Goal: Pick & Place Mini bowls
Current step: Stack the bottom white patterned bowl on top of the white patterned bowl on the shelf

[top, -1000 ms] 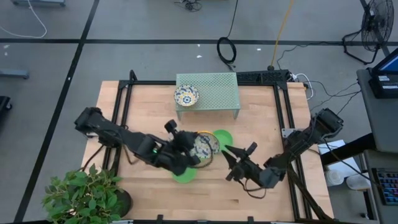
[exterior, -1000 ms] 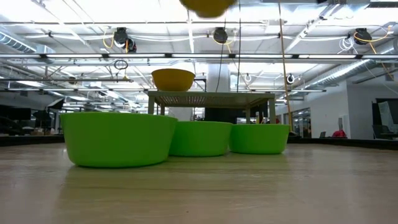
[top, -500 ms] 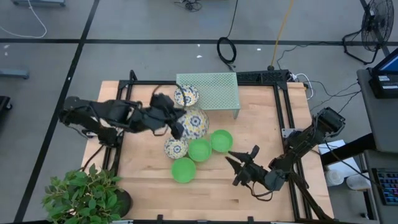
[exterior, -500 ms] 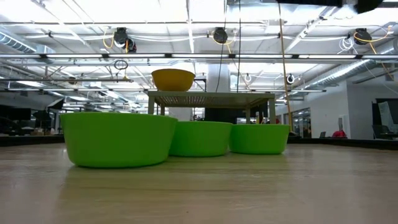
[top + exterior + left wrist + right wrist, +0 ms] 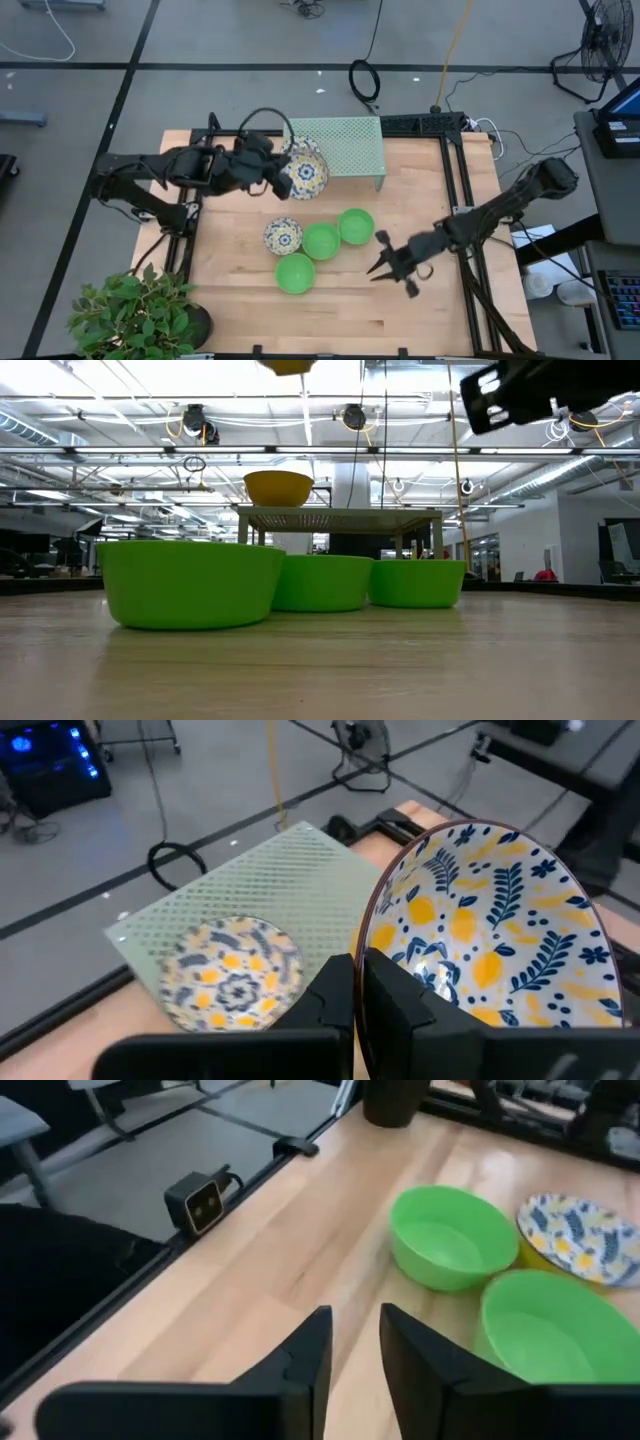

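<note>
Nearest the table's front edge sat a green bowl (image 5: 295,273), with two more green bowls (image 5: 321,241) (image 5: 356,226) and a floral bowl (image 5: 283,236) just behind it. To their right, the right gripper (image 5: 393,265) hovered over bare wood, its fingers narrowly parted and holding nothing. Farther back, the left gripper (image 5: 268,172) was clamped on the rim of a second floral bowl (image 5: 303,176), held tilted at the mesh rack (image 5: 345,145), where a third floral bowl (image 5: 232,970) rested.
</note>
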Motion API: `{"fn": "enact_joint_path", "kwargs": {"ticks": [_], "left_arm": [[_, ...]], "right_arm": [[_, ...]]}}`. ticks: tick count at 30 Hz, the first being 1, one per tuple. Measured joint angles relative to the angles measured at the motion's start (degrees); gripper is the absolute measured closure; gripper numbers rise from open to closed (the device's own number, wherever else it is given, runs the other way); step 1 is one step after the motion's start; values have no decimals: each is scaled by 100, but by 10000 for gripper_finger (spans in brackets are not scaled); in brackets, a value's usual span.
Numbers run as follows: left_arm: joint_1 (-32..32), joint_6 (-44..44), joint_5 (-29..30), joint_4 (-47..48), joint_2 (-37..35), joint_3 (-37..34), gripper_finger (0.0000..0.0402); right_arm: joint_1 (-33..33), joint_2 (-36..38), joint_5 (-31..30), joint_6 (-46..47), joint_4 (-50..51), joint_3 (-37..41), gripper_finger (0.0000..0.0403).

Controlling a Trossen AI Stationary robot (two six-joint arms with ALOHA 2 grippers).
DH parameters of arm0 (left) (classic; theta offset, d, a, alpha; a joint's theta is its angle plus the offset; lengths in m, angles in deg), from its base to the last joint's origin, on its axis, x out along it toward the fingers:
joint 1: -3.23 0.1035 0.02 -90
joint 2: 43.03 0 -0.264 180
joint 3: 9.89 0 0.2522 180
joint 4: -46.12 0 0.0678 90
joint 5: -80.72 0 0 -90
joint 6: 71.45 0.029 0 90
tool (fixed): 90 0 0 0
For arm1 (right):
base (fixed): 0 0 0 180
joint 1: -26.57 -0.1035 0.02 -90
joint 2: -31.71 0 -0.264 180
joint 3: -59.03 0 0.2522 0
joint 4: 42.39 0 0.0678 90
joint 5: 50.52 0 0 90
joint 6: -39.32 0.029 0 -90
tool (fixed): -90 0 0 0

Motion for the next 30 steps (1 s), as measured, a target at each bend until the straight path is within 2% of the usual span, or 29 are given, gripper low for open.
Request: {"fn": "enact_joint_path", "kwargs": {"ticks": [2,5,10,12,16,21,24,27,30], "left_arm": [[141,141,-67,33,-81,-1,392],[335,298,-180,138,-288,3,392],[751,842,-270,83,-603,4,392],[999,1086,-515,-96,-759,5,392],[1820,1352,-1527,-396,-891,130,392],[3073,1782,-3248,-342,-816,311,392],[3624,1962,-3978,-198,-682,311,392],[3869,2221,-4048,-47,-589,303,392],[3881,2342,-4045,-152,-560,260,392]], "right_arm": [[328,388,274,-70,152,167,333],[833,1024,277,-134,50,618,337],[1812,2006,269,-133,-680,1512,342],[2193,2305,268,-52,-934,1841,345],[2815,2597,273,-1,-1552,2220,352],[3436,2609,323,-125,-1952,2148,362],[3868,2578,1033,24,-2144,2126,369],[4387,2463,2147,271,-2181,2118,378],[4901,2348,2535,458,-2295,2114,388]]}}
